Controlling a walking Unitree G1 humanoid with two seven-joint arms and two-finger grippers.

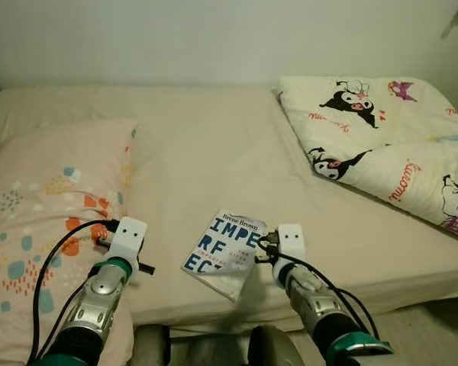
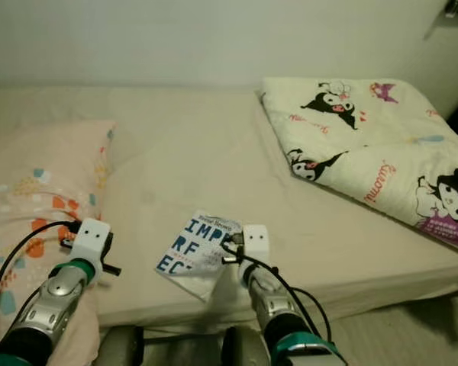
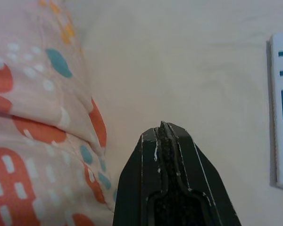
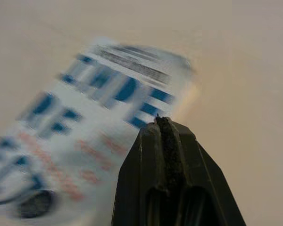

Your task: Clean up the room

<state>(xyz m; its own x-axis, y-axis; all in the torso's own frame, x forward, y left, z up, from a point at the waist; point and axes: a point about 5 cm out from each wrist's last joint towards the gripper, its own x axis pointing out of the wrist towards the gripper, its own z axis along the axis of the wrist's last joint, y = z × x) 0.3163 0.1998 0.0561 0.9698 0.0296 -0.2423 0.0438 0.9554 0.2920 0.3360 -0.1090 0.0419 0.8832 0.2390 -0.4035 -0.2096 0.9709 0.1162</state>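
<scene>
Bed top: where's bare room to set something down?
Widest bare sheet lies mid-bed, between pillow and folded quilt, up to the wall. The front edge is crowded: book, right tool, left tool.

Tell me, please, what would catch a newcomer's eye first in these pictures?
Most likely the white book with big blue letters, lying at the near edge of the beige bed with one corner over the side; the right gripper is at its right edge, fingers shut. Next comes the folded cartoon-print quilt on the bed's far right, then the spotted peach pillow on the left, beside the shut left gripper.
</scene>
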